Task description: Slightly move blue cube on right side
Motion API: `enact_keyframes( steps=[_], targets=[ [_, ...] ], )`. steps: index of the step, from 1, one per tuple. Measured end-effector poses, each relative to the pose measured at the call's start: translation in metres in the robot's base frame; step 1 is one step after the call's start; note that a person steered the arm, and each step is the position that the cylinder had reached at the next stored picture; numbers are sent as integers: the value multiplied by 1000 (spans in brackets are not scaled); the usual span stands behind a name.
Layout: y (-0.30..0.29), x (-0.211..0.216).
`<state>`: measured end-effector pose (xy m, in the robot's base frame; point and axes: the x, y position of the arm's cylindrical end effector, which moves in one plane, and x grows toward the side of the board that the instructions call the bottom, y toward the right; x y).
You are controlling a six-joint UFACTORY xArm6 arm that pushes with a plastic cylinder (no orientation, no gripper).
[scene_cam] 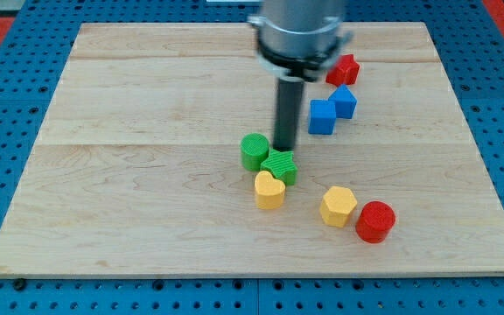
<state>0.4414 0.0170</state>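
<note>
Resting on the wooden board [147, 192], my tip [284, 147] stands just left of the blue cube [322, 117], beside the green cylinder [254, 150] and green star [281, 166]; no jaws exist on this rod. Pushing rightward risks driving the cube into the second blue block [345, 101] touching its far-right corner, and onward toward the red block [344, 69]. Being a cube, it has no long axis; one face looks toward the near edge.
</note>
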Motion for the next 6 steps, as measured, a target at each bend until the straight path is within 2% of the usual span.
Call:
enact_keyframes(
  steps=[1, 2, 3, 6],
  targets=[
    [11, -45],
    [46, -48],
    [74, -35],
    [57, -17]
  ],
)
